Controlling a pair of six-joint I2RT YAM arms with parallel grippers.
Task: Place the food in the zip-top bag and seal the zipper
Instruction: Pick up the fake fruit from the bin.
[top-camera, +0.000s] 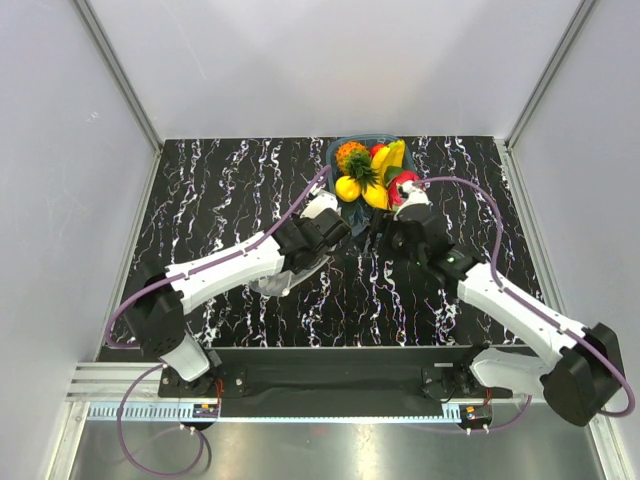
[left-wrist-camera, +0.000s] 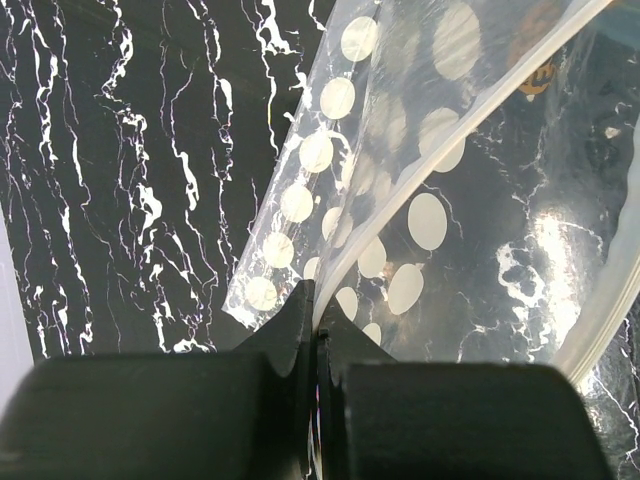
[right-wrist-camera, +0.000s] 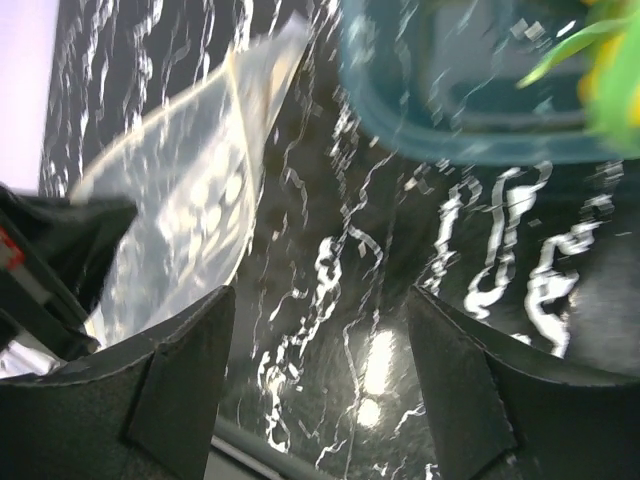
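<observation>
Bag-holding step, I'd say: L gripper (left-wrist-camera: 313, 312) pinched the zip-top bag (left-wrist-camera: 420, 200) by its edge mid-table, R gripper (right-wrist-camera: 320, 300) gaped wide & empty, w/ food (top-camera: 365, 175) at 12 o'clock in basket (right-wrist-camera: 450, 135), so next R needed a fruit.

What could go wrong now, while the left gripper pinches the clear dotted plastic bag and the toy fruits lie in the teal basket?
1. The left gripper is shut on only a thin edge of the clear polka-dot plastic bag; the limp film may slip out or sag shut during loading.
2. The open, empty right gripper is near the dark teal oval basket; its glossy round toy fruits are crowded, so one may slip or roll away.
</observation>
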